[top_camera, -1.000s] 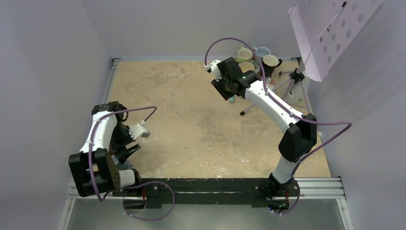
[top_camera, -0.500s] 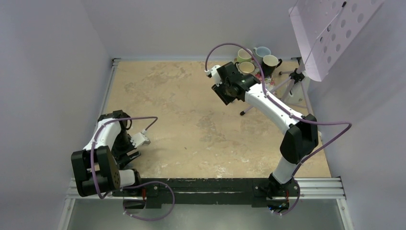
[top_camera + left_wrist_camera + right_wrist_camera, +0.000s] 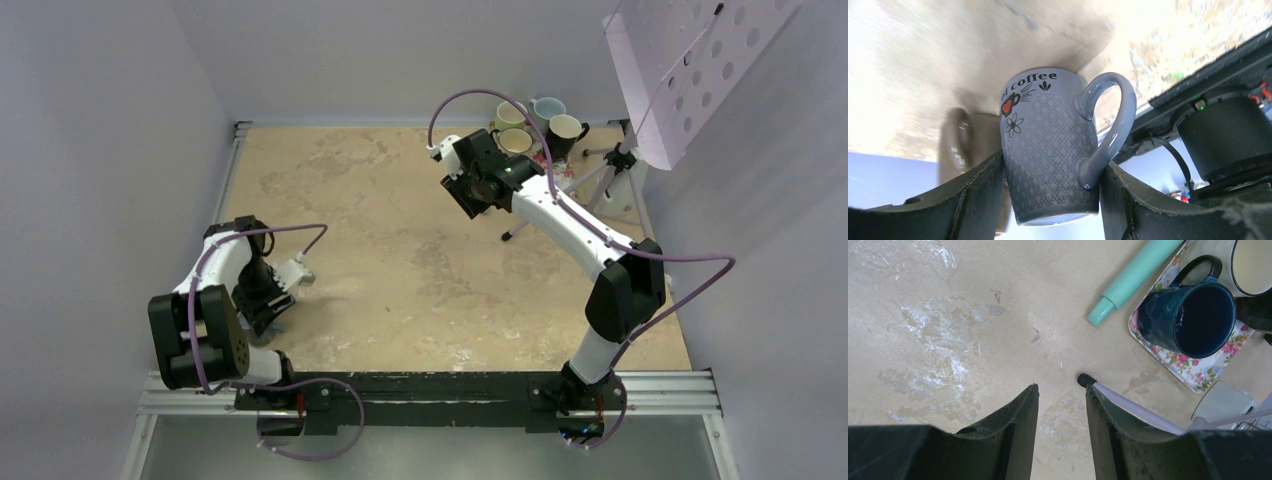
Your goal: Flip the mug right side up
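The left gripper (image 3: pixel 272 300) is sitting low at the near left of the table (image 3: pixel 400 250), and in the left wrist view it (image 3: pixel 1048 172) is clamping a grey mug (image 3: pixel 1048 150) between its two fingers (image 3: pixel 980 182), one pressing on each side of the body. The mug's end with the "of coffee" lettering is pointing toward the table surface, its other end is facing the camera, and its handle is sticking out to one side of the grip. Whether it is touching the table cannot be told. From above, the mug is hiding under the left arm. The right gripper (image 3: pixel 478 185) is hovering at the far right of the table with its fingers (image 3: pixel 1018 420) standing apart and nothing between them. Below it, a teal cylinder (image 3: pixel 1135 277) is lying just beside a floral tray (image 3: pixel 1198 372), a dark blue mug (image 3: pixel 1193 320) is standing mouth up on that tray, and a tripod leg (image 3: pixel 1133 407) is resting its black foot on the table.
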You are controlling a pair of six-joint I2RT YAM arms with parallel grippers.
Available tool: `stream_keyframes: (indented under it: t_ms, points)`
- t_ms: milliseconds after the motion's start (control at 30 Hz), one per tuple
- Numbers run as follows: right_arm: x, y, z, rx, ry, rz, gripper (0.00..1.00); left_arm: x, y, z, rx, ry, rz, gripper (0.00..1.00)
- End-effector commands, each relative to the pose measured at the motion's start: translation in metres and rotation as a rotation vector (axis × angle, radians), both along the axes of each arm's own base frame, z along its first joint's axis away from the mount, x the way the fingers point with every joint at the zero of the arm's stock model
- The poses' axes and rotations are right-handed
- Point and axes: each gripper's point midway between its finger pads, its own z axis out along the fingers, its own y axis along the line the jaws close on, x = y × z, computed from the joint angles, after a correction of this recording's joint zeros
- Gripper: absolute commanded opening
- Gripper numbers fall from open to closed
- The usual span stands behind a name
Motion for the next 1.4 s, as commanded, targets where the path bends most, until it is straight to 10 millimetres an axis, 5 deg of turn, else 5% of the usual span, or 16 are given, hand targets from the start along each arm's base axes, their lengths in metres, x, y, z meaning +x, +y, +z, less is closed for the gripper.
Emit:
stream_keyframes:
  t_ms: [0, 300, 400, 500, 633, 700, 800, 967, 1133, 1367]
  points:
    - [0.002, 0.007, 0.024, 0.066, -0.066, 0.000, 0.43, 0.055, -0.027, 0.000, -0.124, -0.128, 0.037, 0.08]
    - [-0.002, 0.005, 0.026, 0.088, -0.081, -0.011, 0.43, 0.131, -0.097, -0.018, -0.135, -0.136, -0.120, 0.00]
    - [-0.006, 0.000, 0.023, 0.088, -0.093, -0.021, 0.43, 0.143, -0.119, -0.019, -0.173, -0.124, -0.162, 0.06]
    - [-0.011, -0.007, 0.019, 0.080, -0.100, -0.030, 0.43, 0.144, -0.138, -0.019, -0.235, -0.107, -0.199, 0.19]
    - [-0.016, -0.011, 0.014, 0.081, -0.108, -0.035, 0.43, 0.143, -0.144, -0.014, -0.267, -0.101, -0.241, 0.56]
    - [-0.017, -0.012, 0.010, 0.082, -0.105, -0.033, 0.43, 0.142, -0.147, -0.006, -0.301, -0.112, -0.285, 0.66]
    - [-0.019, -0.008, 0.005, 0.090, -0.084, -0.013, 0.43, 0.136, -0.165, 0.015, -0.422, -0.126, -0.336, 0.68]
    - [-0.018, -0.005, -0.002, 0.095, -0.069, -0.011, 0.43, 0.126, -0.195, 0.044, -0.622, -0.167, -0.398, 0.88]
    - [-0.020, -0.003, -0.002, 0.104, -0.066, -0.005, 0.43, 0.117, -0.194, 0.040, -0.623, -0.161, -0.506, 0.99]
    - [-0.020, -0.005, 0.002, 0.103, -0.070, -0.009, 0.43, 0.099, -0.211, 0.031, -0.523, -0.298, -0.990, 1.00]
